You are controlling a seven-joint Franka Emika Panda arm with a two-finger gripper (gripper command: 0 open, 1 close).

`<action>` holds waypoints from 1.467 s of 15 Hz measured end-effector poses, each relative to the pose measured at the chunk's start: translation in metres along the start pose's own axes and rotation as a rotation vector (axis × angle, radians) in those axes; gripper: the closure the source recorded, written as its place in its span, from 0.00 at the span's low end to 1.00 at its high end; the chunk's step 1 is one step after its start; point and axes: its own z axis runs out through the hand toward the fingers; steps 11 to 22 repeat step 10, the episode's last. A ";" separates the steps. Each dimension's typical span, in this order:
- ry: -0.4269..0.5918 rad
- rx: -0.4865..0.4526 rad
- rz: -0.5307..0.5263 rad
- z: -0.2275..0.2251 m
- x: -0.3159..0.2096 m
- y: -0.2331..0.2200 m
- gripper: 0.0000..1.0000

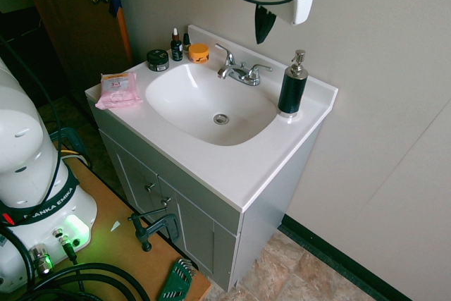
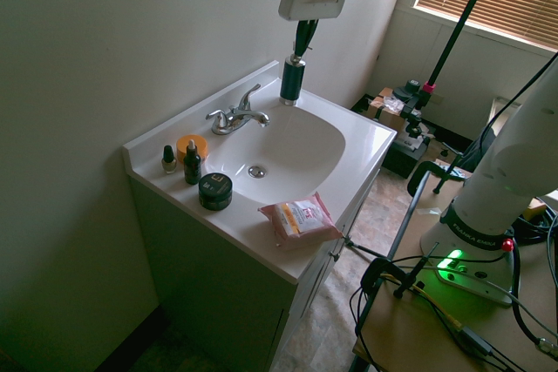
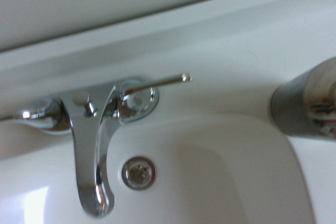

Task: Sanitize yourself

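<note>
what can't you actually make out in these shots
- Fingers' state: the gripper shows as one dark tapered shape in both exterior views; open or shut is unclear.
- Labels on the two small bottles and the dark jar: too small.
- Print on the pink wipes pack: too small.
- Soap dispenser: blurred and cut by the wrist view's edge.

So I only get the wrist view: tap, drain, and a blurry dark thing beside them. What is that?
Observer: A dark soap dispenser with a silver pump, standing at the sink's back corner.
Operator: Is the robot touching it?
Observer: No. The fingers hang above it, pressed together, with a gap to the pump.
Operator: Anything else there?
Observer: A pink wipes packet lies at the counter's opposite end.
</note>
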 end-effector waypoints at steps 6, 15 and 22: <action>-0.004 -0.032 -0.079 0.023 -0.054 0.008 0.00; -0.006 -0.038 -0.092 0.030 -0.065 0.004 0.00; -0.006 -0.038 -0.092 0.030 -0.065 0.004 0.00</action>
